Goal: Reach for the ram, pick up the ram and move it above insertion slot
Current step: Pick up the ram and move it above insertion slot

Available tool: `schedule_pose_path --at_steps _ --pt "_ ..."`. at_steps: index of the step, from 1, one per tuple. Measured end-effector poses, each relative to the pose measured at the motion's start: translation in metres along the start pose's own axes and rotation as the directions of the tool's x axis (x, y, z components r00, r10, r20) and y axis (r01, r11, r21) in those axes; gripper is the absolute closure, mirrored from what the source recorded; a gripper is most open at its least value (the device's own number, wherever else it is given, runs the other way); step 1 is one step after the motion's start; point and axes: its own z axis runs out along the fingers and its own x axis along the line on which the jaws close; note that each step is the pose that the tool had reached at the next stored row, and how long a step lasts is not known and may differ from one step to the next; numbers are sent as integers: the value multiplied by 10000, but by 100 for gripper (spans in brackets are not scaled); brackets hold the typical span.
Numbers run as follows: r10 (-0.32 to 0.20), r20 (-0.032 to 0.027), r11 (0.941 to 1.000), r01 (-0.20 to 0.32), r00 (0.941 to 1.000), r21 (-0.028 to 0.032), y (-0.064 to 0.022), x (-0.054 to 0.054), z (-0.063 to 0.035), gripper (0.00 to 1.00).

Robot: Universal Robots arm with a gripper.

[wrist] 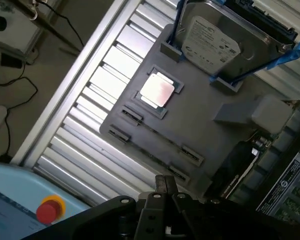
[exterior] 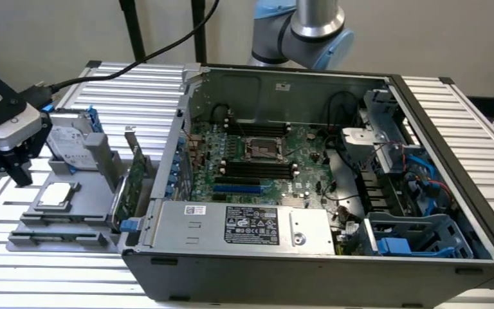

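Here, gripper (wrist: 165,186) closed, seemingly empty, above gray tray (wrist: 200,125).

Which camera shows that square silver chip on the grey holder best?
The wrist view: the silver chip faces the camera from above, unobstructed. In the exterior view it lies at a flat slant, toward the exterior view's left.
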Motion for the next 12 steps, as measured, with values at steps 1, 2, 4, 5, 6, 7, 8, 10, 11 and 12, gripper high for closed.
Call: schedule_pose_path --at_steps 1,2,4,5,6,7,8,10,11,12 --pt "-180 -6 9998 180 9998 1 0 0 6 89" --pt "-360 -10 9994 360 9994 3 0 0 13 89" --pt "-730 -21 9973 730 9973 5 -1 0 27 89" --pt "-902 -25 9959 903 9959 6 -1 0 33 89" --pt "-1082 -32 9941 1082 9941 7 -1 0 40 89" --pt "-1271 -38 9919 1271 9919 8 -1 0 46 89" --pt "-1449 -43 9895 1449 9894 9 -1 0 53 89" --pt "-1804 -53 9836 1804 9836 10 -2 -1 66 89" --pt "-1981 -60 9802 1981 9802 10 -2 0 72 89" --pt "-2155 -65 9765 2155 9765 11 -2 -1 79 89"
